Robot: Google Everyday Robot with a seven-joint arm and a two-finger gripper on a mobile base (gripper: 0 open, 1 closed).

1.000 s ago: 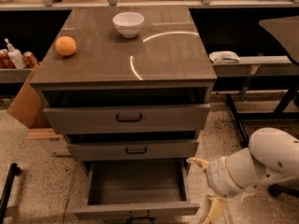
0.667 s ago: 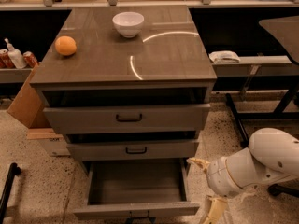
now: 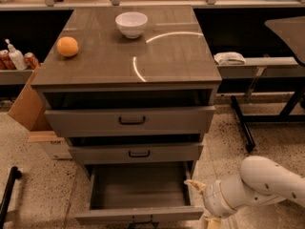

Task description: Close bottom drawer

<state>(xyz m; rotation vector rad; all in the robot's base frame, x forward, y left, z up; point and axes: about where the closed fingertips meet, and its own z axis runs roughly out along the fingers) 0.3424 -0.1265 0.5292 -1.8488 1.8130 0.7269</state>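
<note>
Grey-brown bottom drawer (image 3: pixel 138 214) is noted fully pulled out, its front at the lower edge of the view and its bare interior exposed beneath the middle drawer (image 3: pixel 136 153). The gripper (image 3: pixel 203 202) is located low and right, just beside the drawer's right front corner, on the end of the white arm (image 3: pixel 267 180); contact with the drawer cannot be confirmed, and the gripper is released. Risk 1: if a push is applied from this corner and not from the middle of the front, the drawer is judged likely to skew on its runners and jam partway. Risk 2: because the gripper is placed beside the side wall rather than ahead of the front, a forward move could be made past the drawer, or the wrist could be caught against the cabinet frame. Risk 3: a glancing contact could slip off the narrow front lip. Against the earlier frame, the arm and gripper are recorded slightly lower; the drawer's extension is unchanged, and the orange (image 3: pixel 67 46) and bowl (image 3: pixel 131 24) are unmoved.
</note>
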